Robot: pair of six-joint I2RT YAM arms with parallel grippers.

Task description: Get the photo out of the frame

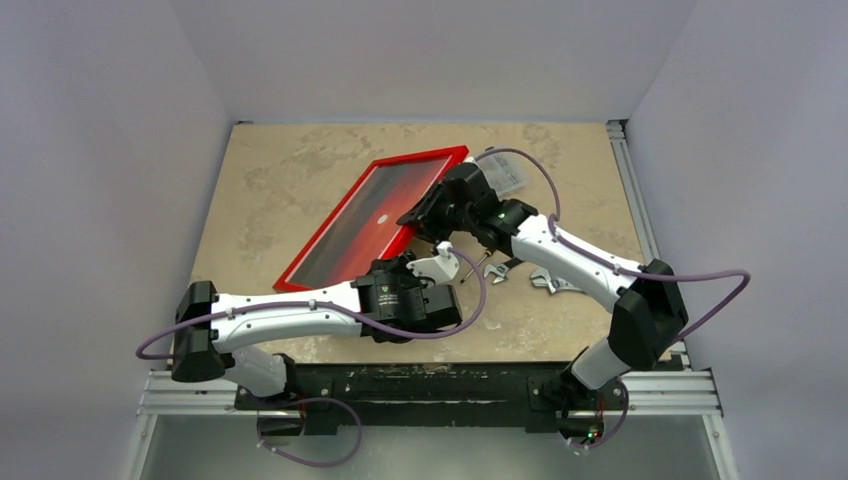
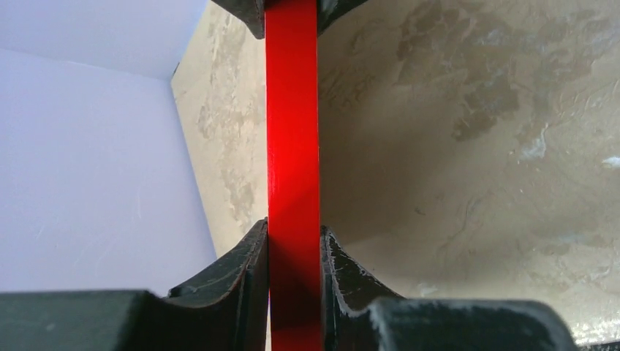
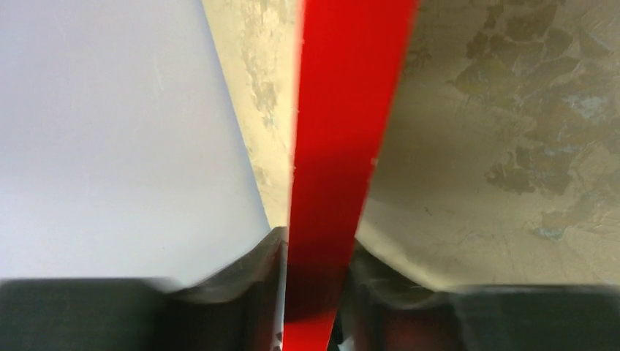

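Black fingers (image 2: 241,263) of the left pincer (image 2: 294,252) sit closest to the lens, clamped on the thin red rail of the frame (image 2: 292,146), which runs straight out ahead of them. At the far end of that same rail a second pair of dark jaws opens around it. This is the right pincer (image 3: 316,256), which its own blurred view also shows around the red edge.

From above, the frame is gripped along one long side, with the left pincer near a corner and the right pincer loosening further along. The photo (image 1: 370,215) sits inside it, sunset face up, on the side of both pincers away from the arm bases. The frame looks tilted over the worktop (image 1: 270,190); whether its far edge rests there I cannot tell.

The frame reads as light and stiff but slender, likely to twist or slip if squeezed only at one point. The photo, on board, should be stiff yet easy to crease at a corner. I would take it by an edge strip, or push it from the back, while one pincer steadies the rail.
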